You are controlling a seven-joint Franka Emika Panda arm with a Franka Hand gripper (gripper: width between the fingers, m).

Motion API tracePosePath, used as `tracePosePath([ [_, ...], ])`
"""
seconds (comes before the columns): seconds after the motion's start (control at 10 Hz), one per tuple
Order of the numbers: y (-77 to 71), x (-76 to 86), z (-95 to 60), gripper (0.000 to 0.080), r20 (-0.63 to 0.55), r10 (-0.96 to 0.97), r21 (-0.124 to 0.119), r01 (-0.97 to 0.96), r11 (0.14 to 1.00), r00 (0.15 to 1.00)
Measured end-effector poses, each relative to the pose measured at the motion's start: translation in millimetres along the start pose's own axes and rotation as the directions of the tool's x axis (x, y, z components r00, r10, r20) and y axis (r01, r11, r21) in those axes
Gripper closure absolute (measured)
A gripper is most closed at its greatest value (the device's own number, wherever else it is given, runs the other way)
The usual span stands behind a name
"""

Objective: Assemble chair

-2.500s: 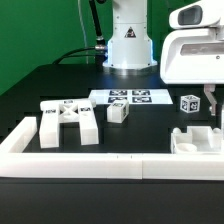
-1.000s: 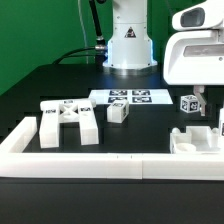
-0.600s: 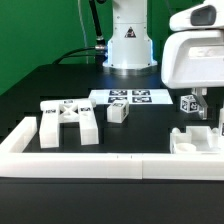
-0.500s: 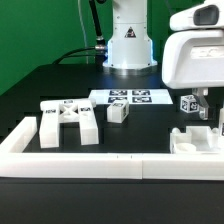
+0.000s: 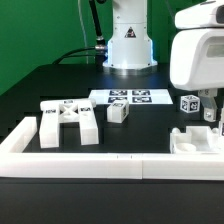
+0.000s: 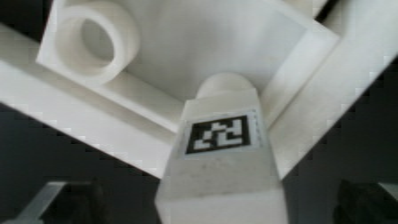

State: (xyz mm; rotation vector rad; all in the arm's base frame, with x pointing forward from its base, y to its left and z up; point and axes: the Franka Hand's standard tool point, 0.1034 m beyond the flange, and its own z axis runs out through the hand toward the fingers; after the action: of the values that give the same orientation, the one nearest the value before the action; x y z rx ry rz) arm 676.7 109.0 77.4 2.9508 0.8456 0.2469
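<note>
Jaws: spread wide and clamped on nothing. The gripper [image 5: 211, 108] points down at the exterior view's right.
Fingers: the dark tips [image 6: 50, 203] show at either edge of the wrist view, each with a gap between it and the post.
Post: a white post [image 6: 221, 130] with a square tag on its face stands centred between the jaws. I can see no contact.
Holed piece: in the wrist view a white piece with a round hole [image 6: 89, 45] lies past the post. Whether the two are joined I cannot tell.
Wall: the long white wall [image 5: 100, 160] runs across the front of the black table [image 5: 40, 85], nearest to the exterior camera.
Notched part: a blocky white part [image 5: 193, 141] sits just behind the wall, below the gripper.
Frame: the cross-braced frame [image 5: 68, 122] lies at the exterior view's left, well apart from the jaws.
Small block: a small block [image 5: 118, 113] stands alone near the middle, just in front of the marker board.
Cube: a tagged cube [image 5: 189, 102] stands just beside the fingers, toward the exterior view's left.
Marker board: the marker board [image 5: 130, 97] lies flat behind the small block.
Robot base: the robot base [image 5: 128, 45] stands farthest back.
</note>
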Motion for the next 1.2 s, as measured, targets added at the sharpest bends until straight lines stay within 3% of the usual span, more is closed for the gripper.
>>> tracePosePath([
  [0.3, 0.4, 0.3, -0.4, 0.0506, -0.001, 0.034, 0.0, -0.034, 0.999, 0.999],
  [0.5, 0.3, 0.5, -0.5, 0.0506, -0.002, 0.089, 0.001, -0.089, 0.996, 0.996],
  [0.8, 0.0, 0.9, -0.6, 0.0506, -0.003, 0.333, 0.007, -0.333, 0.943, 0.943],
  [1.2, -2.6, 2.6, -0.7, 0.0506, -0.001, 0.71, 0.02, -0.71, 0.704, 0.704],
])
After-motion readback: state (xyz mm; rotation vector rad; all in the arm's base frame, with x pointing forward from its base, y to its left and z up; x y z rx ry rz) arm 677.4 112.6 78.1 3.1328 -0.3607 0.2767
